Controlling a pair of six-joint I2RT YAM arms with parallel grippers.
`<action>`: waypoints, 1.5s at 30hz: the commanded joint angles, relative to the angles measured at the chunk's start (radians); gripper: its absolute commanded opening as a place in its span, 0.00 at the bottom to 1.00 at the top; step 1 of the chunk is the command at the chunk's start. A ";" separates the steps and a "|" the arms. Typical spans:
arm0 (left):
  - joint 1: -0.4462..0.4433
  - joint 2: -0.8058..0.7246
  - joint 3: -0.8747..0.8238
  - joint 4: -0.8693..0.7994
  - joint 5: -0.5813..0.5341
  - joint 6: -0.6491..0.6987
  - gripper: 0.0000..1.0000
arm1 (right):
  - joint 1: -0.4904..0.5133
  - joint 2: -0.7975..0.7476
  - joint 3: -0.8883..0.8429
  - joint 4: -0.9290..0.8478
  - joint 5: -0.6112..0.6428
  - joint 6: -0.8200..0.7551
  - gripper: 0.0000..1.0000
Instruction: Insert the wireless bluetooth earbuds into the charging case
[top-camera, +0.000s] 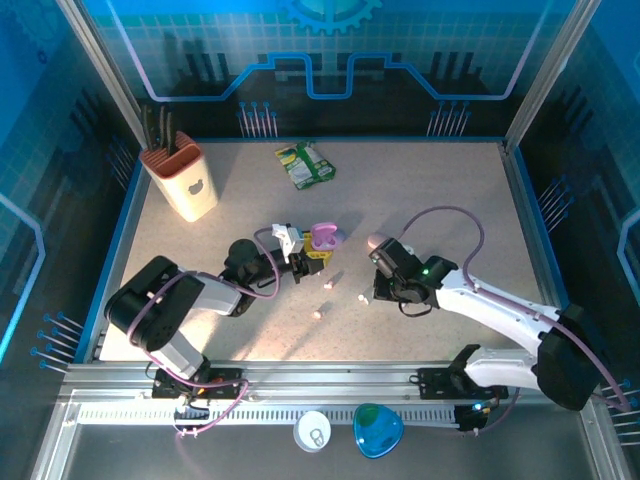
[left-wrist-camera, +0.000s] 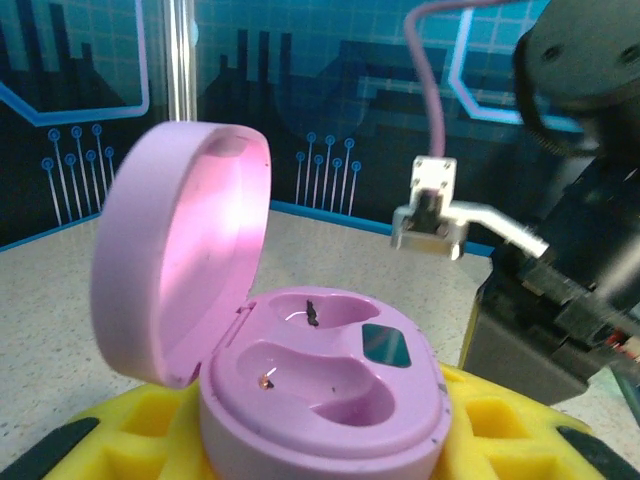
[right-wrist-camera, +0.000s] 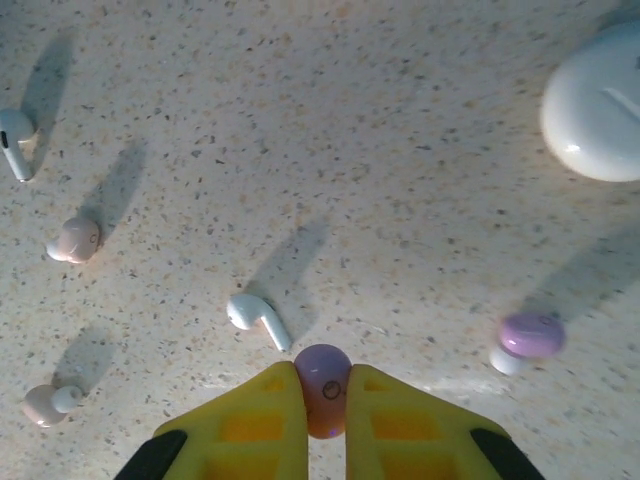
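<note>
R claw (right-wrist-camera: 322, 375) is closed right down on a purple earbud (right-wrist-camera: 322, 390), pinched betw. the yellow tips and lifted clear of the surface. L claw (top-camera: 312, 258) is partly closed round the base of the purple charging case (left-wrist-camera: 320, 400), lid (left-wrist-camera: 180, 260) up, both wells bare. The case sits off to the R claw's left, apart from it.

Risks, my read:
- Grip is at the very tips on a round, slick bud, so it may squirt out in transfer.
- Stem is hidden betw. the pads, orientation unclear. If it doesn't match the well, the bud will sit proud or jam.
- White earbud (right-wrist-camera: 258, 318) lies below, near the left tip, and could get nudged or dragged if the claw dips.
- Pushing too hard could twist the case in the L claw, or clip the lid on approach.
- Second purple earbud (right-wrist-camera: 528, 338), ahead-right of the tips, is near enough to knock if the claw dips.
</note>
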 joint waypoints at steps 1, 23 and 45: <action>0.007 0.030 -0.018 0.026 -0.040 0.066 0.35 | 0.052 0.022 0.079 -0.164 0.145 0.055 0.12; -0.039 0.085 -0.028 0.027 -0.078 0.184 0.34 | 0.196 0.218 0.529 -0.009 0.056 -0.159 0.13; -0.044 0.060 -0.031 0.027 -0.088 0.156 0.34 | 0.134 0.330 0.552 0.051 -0.059 -0.193 0.13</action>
